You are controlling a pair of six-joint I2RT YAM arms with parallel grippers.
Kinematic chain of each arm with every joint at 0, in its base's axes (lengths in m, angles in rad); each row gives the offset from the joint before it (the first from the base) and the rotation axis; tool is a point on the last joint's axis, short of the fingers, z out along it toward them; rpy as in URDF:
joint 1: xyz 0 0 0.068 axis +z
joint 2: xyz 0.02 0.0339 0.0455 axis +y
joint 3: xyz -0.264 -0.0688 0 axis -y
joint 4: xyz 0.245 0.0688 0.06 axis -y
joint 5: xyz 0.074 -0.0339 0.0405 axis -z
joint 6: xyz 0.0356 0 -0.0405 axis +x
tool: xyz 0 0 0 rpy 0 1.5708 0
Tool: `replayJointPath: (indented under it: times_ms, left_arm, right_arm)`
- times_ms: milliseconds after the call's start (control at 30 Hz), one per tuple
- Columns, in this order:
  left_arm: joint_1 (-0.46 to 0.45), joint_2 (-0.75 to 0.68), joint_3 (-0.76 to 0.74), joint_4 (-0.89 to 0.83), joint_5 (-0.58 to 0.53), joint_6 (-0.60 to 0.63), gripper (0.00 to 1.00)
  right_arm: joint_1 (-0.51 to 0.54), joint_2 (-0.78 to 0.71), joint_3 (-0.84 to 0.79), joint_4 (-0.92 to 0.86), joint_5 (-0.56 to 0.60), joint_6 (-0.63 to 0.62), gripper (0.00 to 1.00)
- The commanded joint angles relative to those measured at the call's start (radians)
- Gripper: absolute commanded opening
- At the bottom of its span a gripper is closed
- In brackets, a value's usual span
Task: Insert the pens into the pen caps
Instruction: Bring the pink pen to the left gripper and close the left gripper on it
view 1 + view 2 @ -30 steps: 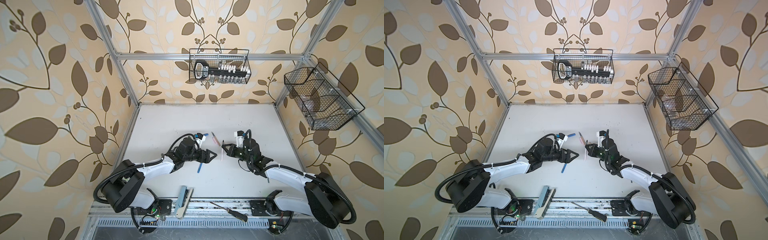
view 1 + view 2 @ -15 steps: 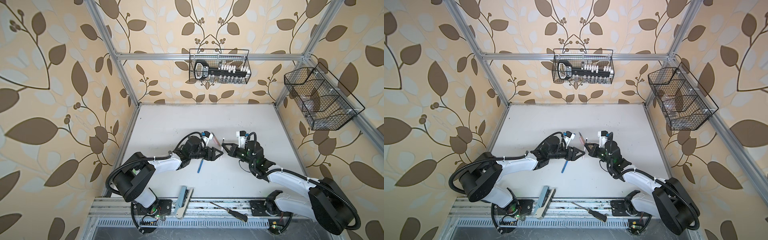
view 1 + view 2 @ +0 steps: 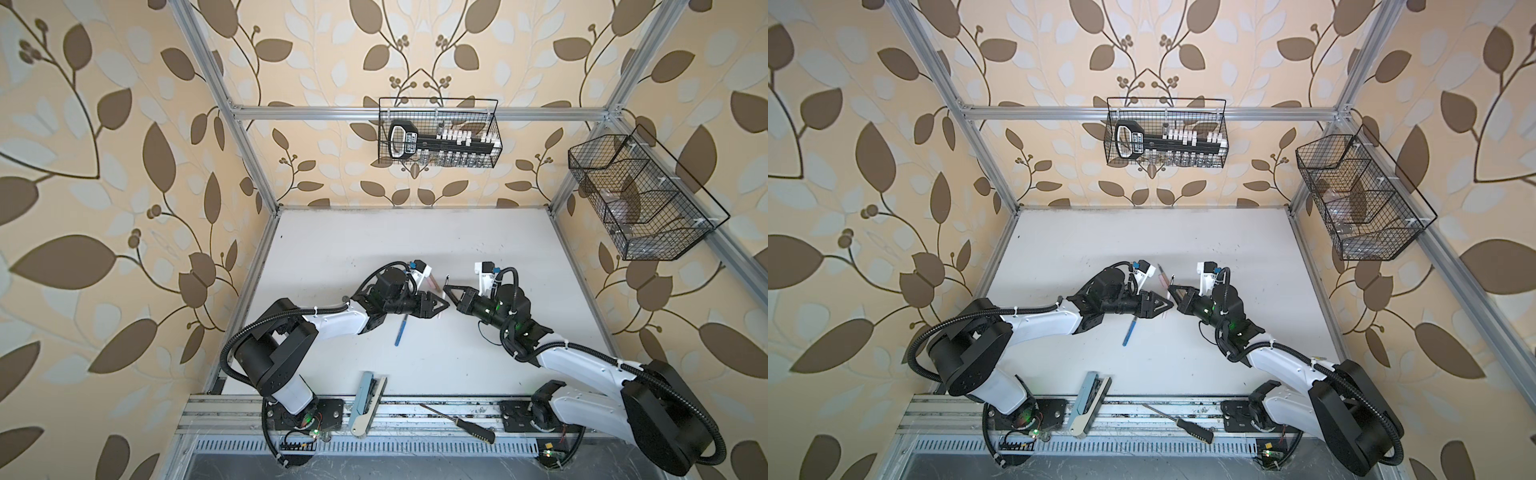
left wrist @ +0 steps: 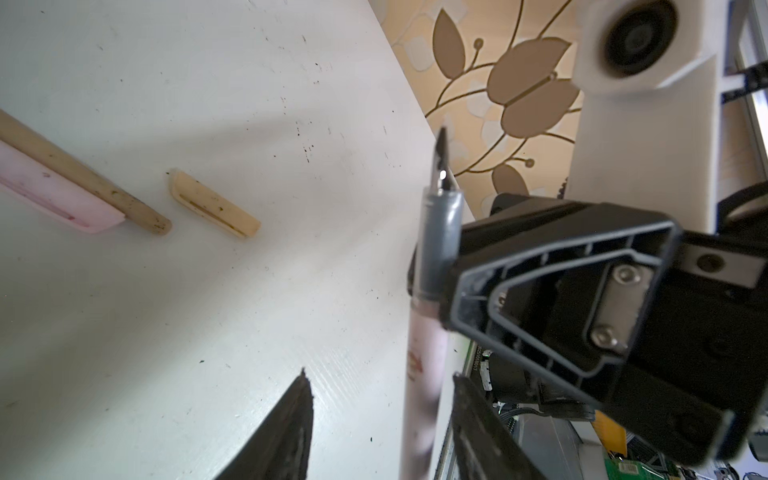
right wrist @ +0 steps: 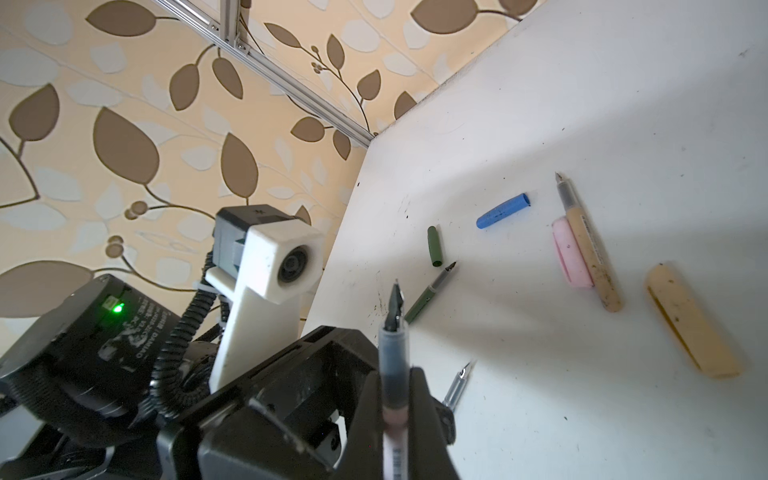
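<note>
**Two pincers on one pen: a transfer above mid-bench**

We show the pink pen (image 5: 394, 349) held off the bench (image 3: 415, 241), above its middle and well away from every edge, nib toward the far edge. The right pincer (image 5: 395, 386) is clamped on the grey grip section just behind the nib. The left pincer (image 4: 380, 378) stands part-open astride the pale barrel farther from the nib. One finger (image 4: 286, 428) is plainly clear of it, and we cannot tell whether the other touches. We read the step as passing the pen from right to left. To do it well, we would centre the barrel between the left jaws, close squarely across it, and let the right grip go only once the left is firm, so the pen neither twists nor drops. We would take hold far from the nib, leaving that end free to enter a cap. The matching pink cap (image 5: 571, 253) lies mid-bench, touching the tan pen (image 5: 590, 257) along its side; lifting it may disturb that pen. The tan cap (image 5: 692, 320), blue cap (image 5: 503, 210) and green cap (image 5: 434, 246) lie apart nearby, none yet fitted.
</note>
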Motion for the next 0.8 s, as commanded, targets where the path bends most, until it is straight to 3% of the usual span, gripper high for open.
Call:
replayJointPath:
  times_ms: [0,767]
  left_arm:
    - [-0.013,0.01,0.046,-0.003,0.052,0.01,0.49]
    - [-0.024,0.029,0.086,-0.094,0.076,0.038,0.13]
  right_arm:
    - [0.004,-0.001,-0.016,0.034,-0.004,0.015,0.0]
    - [-0.002,-0.025,-0.059,0.033,0.045,0.0,0.0]
